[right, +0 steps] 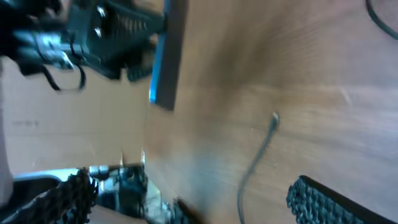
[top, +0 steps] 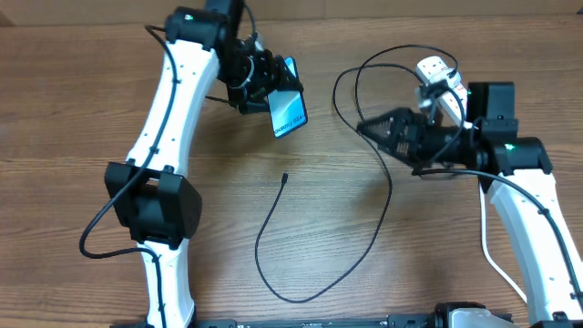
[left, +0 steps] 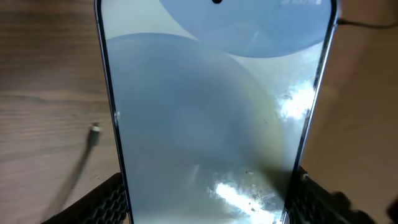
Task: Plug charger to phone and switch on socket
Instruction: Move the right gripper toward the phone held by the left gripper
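Between the left fingers (top: 271, 91), clamped on its edges, the phone (top: 288, 111) hangs above the counter (top: 82, 118); the right fingers (top: 372, 128), spread wide and empty, should take hold of the phone.

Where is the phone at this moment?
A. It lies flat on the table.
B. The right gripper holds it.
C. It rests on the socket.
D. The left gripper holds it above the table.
D: the left gripper is closed on the edges of the phone and holds it off the table, while the right gripper is open and empty.
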